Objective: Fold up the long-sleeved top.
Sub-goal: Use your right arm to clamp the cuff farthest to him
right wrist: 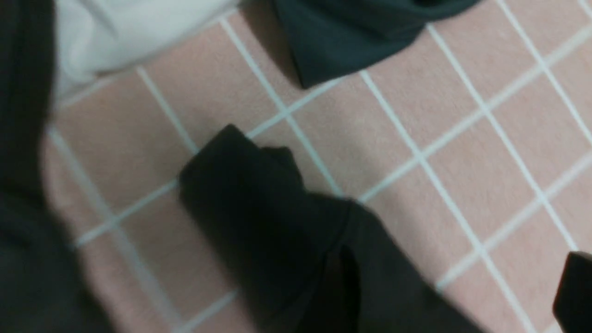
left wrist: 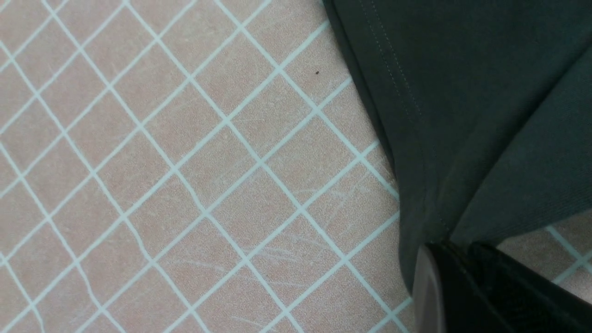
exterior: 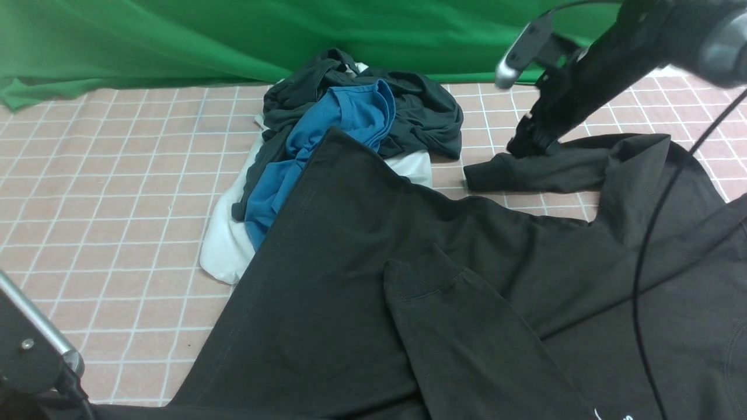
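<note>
The long-sleeved top [exterior: 362,280] is a large black sweatshirt spread over the near right of the table, with one sleeve folded across its body [exterior: 443,315]. Its other sleeve [exterior: 548,169] stretches out at the back right, ending in a ribbed cuff [right wrist: 240,194]. My right gripper [exterior: 528,143] hovers just over that sleeve near the cuff. In the right wrist view it [right wrist: 458,273] is open, and one finger [right wrist: 573,291] stands clear of the cloth. My left gripper [left wrist: 455,245] is shut on the top's hem edge [left wrist: 416,194], raised over the table.
A heap of clothes lies at the back centre: a blue T-shirt [exterior: 344,134], a dark garment [exterior: 420,111] and a white one [exterior: 224,245] partly under the top. A green cloth [exterior: 233,35] hangs behind. The right arm's cable [exterior: 648,280] dangles over the top.
</note>
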Tool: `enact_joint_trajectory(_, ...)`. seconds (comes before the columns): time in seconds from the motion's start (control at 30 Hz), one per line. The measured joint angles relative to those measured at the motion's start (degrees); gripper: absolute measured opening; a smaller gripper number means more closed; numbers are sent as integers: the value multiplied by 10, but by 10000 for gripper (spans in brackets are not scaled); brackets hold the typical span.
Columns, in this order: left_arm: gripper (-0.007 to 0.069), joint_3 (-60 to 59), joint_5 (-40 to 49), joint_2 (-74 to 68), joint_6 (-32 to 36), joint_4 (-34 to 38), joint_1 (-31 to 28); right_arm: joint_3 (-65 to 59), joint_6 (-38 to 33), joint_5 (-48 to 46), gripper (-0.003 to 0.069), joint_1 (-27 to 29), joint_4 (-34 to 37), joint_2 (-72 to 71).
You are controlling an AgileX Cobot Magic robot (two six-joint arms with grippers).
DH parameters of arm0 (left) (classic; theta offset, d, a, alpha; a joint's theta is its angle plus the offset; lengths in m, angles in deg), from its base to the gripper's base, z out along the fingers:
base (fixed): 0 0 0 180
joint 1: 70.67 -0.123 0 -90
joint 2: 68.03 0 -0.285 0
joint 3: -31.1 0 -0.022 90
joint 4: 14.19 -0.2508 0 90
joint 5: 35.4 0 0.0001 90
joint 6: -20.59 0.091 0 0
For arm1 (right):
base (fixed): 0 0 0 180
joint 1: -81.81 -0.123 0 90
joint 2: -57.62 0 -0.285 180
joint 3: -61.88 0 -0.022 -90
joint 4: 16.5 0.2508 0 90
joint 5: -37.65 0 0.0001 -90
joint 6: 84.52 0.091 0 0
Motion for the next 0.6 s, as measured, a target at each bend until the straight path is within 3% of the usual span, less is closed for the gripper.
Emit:
enact_joint_trajectory(0.2,33,0,-1,0,0,0,0,0,-13,79,584,-7,5,48)
enact_joint_trajectory(0.37,33,0,-1,0,0,0,0,6,-38,71,482,-9,13,57)
enact_joint_trajectory(0.47,33,0,0,0,0,0,0,6,-47,53,307,-9,19,57)
enact_joint_trajectory(0.57,33,0,1,0,0,-1,0,6,-50,47,198,-10,21,55)
enact_joint_trajectory(0.6,33,0,1,0,0,-1,0,6,-49,51,113,-10,15,53)
